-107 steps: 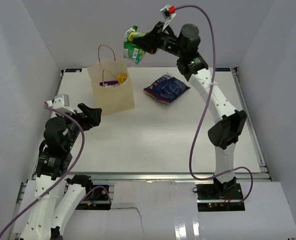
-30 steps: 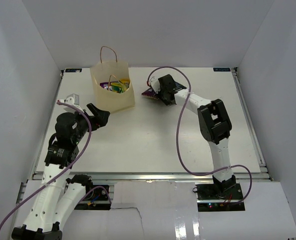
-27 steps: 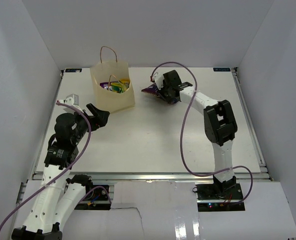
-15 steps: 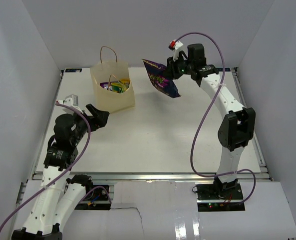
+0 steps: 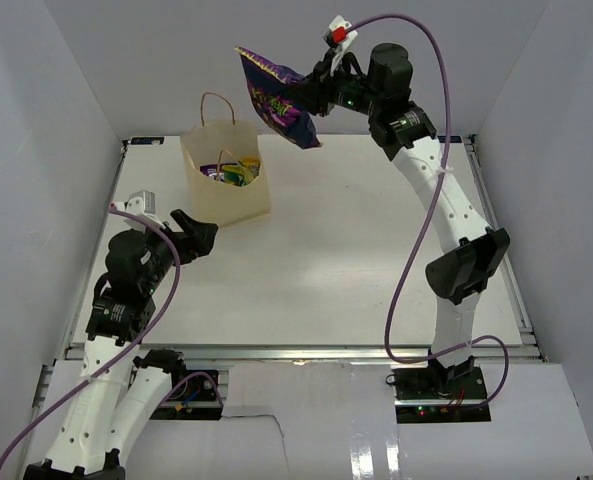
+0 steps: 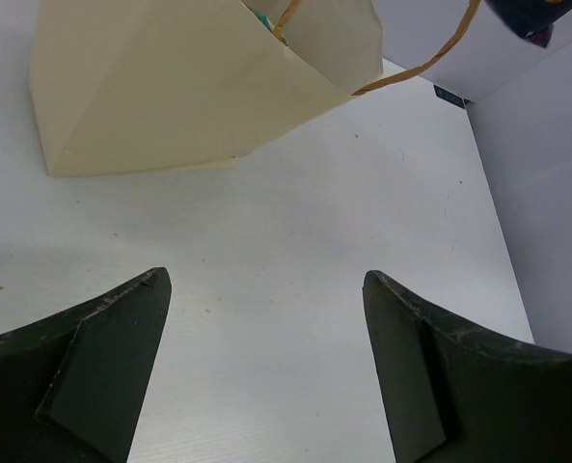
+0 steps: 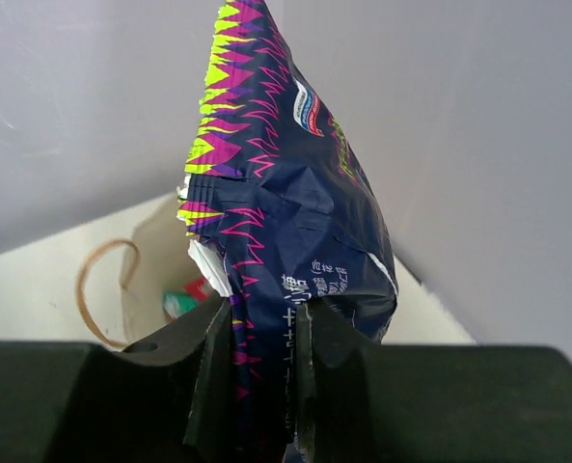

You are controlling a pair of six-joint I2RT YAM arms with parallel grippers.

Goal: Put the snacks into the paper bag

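My right gripper (image 5: 311,96) (image 7: 263,371) is shut on the large dark blue-purple bag (image 5: 276,98) (image 7: 286,207), held high in the air just right of the paper bag (image 5: 226,180). The cream paper bag (image 6: 184,82) stands upright at the back left of the table, with green, yellow and red packets (image 5: 234,172) inside. In the right wrist view the paper bag (image 7: 160,260) shows behind and below the held snack. Near the paper bag's front left, my left gripper (image 5: 194,235) (image 6: 266,376) is open with nothing between its fingers.
White walls enclose the white table (image 5: 336,270) on three sides. A purple cable (image 5: 406,250) loops along the right arm. The paper bag's brown loop handles (image 5: 214,100) stick up above its rim.
The right gripper closed on the blue-purple bag on the table, lifted it high and carried it left toward the paper bag. The left arm moved slightly.
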